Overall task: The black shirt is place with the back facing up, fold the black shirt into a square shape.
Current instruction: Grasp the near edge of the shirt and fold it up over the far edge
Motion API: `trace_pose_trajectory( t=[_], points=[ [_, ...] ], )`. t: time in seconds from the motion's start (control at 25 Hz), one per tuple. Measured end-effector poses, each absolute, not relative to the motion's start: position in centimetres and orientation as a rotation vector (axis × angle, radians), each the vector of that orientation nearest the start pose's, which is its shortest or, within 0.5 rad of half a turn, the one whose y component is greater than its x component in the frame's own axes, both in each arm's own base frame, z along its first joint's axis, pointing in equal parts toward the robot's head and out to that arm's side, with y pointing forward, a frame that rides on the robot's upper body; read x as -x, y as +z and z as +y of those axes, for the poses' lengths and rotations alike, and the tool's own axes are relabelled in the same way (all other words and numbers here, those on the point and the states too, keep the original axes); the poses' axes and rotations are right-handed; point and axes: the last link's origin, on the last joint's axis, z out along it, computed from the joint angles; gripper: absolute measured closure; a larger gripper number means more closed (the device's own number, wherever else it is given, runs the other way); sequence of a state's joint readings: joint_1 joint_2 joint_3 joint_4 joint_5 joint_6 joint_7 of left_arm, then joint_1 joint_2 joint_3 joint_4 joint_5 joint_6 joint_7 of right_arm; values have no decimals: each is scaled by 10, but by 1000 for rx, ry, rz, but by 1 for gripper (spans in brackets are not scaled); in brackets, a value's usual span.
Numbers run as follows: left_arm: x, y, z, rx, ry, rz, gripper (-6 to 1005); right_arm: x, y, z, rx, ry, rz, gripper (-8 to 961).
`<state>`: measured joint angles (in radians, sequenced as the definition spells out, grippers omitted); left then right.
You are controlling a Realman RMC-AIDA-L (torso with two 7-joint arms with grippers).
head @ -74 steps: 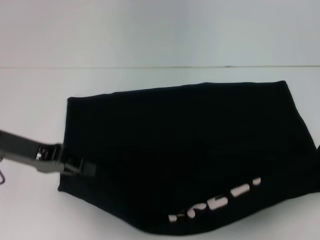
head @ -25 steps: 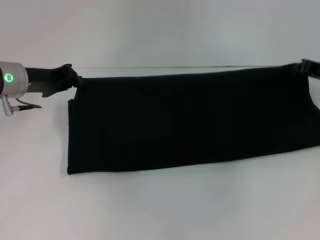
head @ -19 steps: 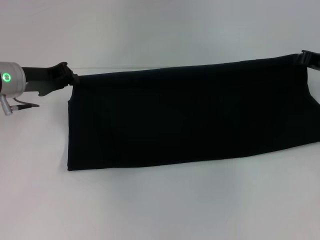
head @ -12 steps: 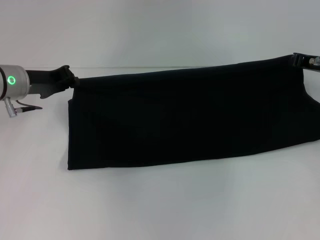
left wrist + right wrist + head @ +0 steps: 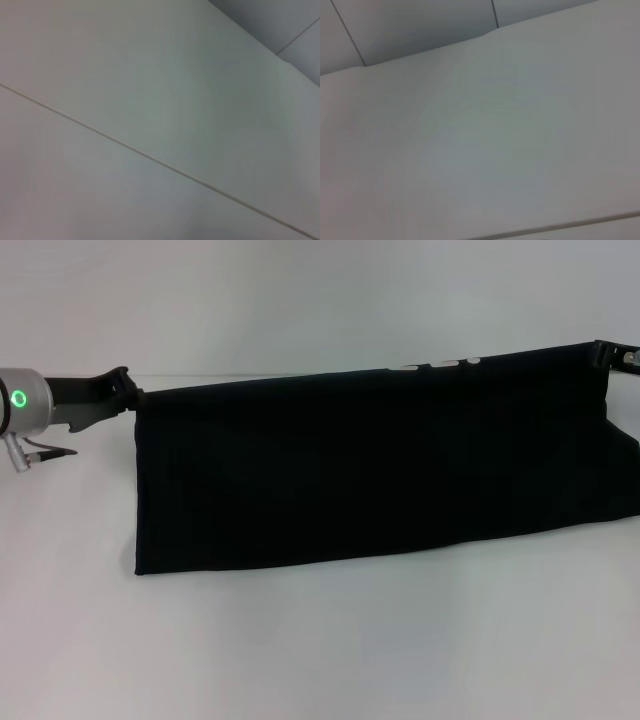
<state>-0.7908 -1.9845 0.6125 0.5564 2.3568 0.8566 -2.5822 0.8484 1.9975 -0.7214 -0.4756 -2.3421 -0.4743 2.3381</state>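
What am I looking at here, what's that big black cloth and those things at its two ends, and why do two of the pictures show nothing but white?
This is a two-armed robot folding laundry. The wide picture comes from a camera on its head, looking down at a white table. The large black cloth T-shirt is stretched between two grippers: the left gripper pinches one top corner and the right gripper the other, so the top edge is lifted while the bottom edge rests on the table. A bit of white lettering peeks over the top edge. The other two pictures come from cameras on the wrists; they show only pale flat surfaces and seams.
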Motion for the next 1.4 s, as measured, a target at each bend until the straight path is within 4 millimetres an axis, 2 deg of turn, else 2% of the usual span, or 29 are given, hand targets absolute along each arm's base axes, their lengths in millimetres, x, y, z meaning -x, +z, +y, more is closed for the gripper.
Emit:
trace_pose_trajectory(
  t=[0.2,0.68,1.04,1.4],
  points=[
    [288,46,452,1700,-521,-1696,1000,-282,50,483,1691,361,1261,880],
    [284,40,451,1720,-519,-1691,1000,-274,46,487,1719,342,1224,878],
    [268,28,460,1773,-502,-1661,996,-276,53,490,1686,345,1214,877],
    [254,34,455,1826,-568,-1723,700,-269,67,496,1722,356,1216,539]
  ],
)
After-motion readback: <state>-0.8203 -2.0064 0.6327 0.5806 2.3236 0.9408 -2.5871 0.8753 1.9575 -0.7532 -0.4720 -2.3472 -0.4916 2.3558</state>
